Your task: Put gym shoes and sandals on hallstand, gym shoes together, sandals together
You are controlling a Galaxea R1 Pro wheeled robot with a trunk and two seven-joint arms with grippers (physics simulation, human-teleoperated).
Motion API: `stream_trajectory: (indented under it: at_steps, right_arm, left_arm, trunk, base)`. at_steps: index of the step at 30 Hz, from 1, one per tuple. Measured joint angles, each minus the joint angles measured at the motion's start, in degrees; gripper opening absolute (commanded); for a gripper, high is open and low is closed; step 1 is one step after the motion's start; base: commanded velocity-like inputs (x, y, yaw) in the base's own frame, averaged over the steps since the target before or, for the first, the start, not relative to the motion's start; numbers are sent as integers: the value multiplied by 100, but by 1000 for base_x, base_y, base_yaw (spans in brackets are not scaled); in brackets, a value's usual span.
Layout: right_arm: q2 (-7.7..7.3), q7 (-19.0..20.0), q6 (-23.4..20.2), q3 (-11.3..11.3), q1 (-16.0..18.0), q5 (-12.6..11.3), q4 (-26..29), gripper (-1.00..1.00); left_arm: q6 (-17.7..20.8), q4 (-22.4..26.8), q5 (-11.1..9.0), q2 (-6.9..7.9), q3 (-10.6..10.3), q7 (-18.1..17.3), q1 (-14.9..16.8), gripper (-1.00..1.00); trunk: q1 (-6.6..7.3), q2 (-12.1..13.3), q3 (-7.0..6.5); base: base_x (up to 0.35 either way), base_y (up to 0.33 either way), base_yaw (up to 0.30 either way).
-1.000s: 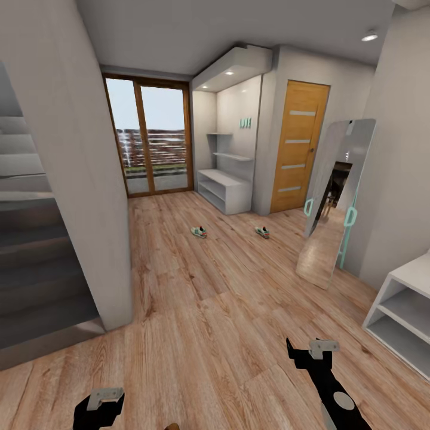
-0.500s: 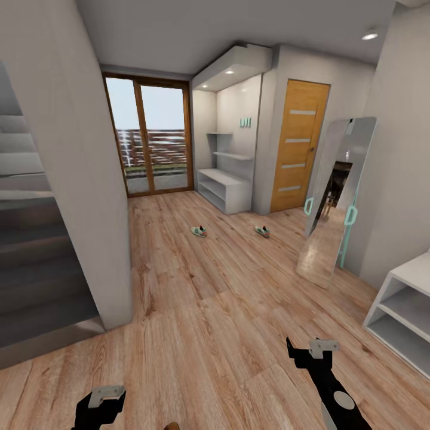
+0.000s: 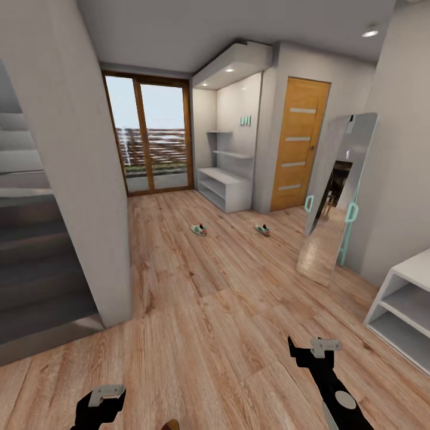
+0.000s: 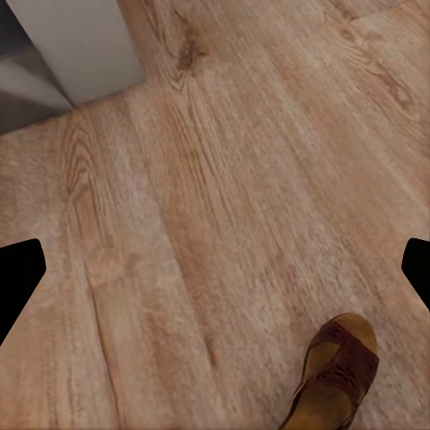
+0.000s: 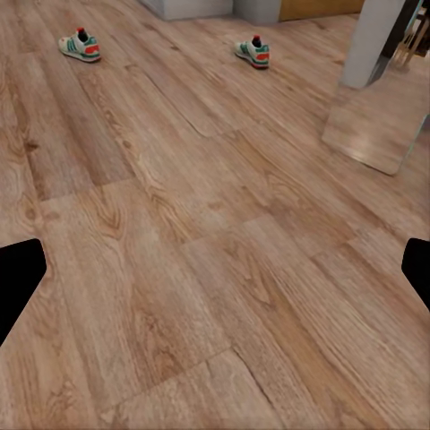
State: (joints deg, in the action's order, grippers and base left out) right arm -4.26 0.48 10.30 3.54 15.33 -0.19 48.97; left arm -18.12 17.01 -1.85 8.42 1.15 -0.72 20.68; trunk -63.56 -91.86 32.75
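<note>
A brown sandal (image 4: 333, 374) lies on the wood floor (image 3: 209, 310) very close to the robot, just beside the left gripper (image 3: 98, 405). In the left wrist view its rounded end points away from the gripper and its length runs back out of frame, so less than half of it shows. In the head view a brown sliver at the near edge, between the two arms, looks like the same sandal (image 3: 169, 425). The left arm is clearly the nearer one for it.

The two gym shoes lie well apart from each other far down the corridor: the left shoe (image 3: 199, 229) and the right shoe (image 3: 262, 230), both short of the grey shoe rack (image 3: 224, 190) against the far wall. The right wrist view shows them too, small and distant ( (image 5: 80, 45) and (image 5: 253, 51)).

The right gripper (image 3: 310, 349) holds nothing, with its fingers spread wide. The left gripper also holds nothing, though I cannot tell how far open it is.

The second sandal cannot be made out anywhere. A white shelf unit (image 3: 406, 310) at the near right is cut off by the frame.
</note>
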Motion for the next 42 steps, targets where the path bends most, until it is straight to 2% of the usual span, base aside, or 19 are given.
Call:
stream_trajectory:
  at_steps: [31,42]
  right_arm:
    - [19,-10,-13,-40,1,16,250,100]
    - [35,-23,-147,-344,3,201,249,100]
  left_arm:
    - [-8,-25,-2,35,2,-5,11,100]
    - [6,-34,1,33,-8,-23,35,100]
  trunk:
    - [-681,-1244,557]
    - [-923,-1685,754]
  base:
    - [0,0,0]
    - [0,0,0]
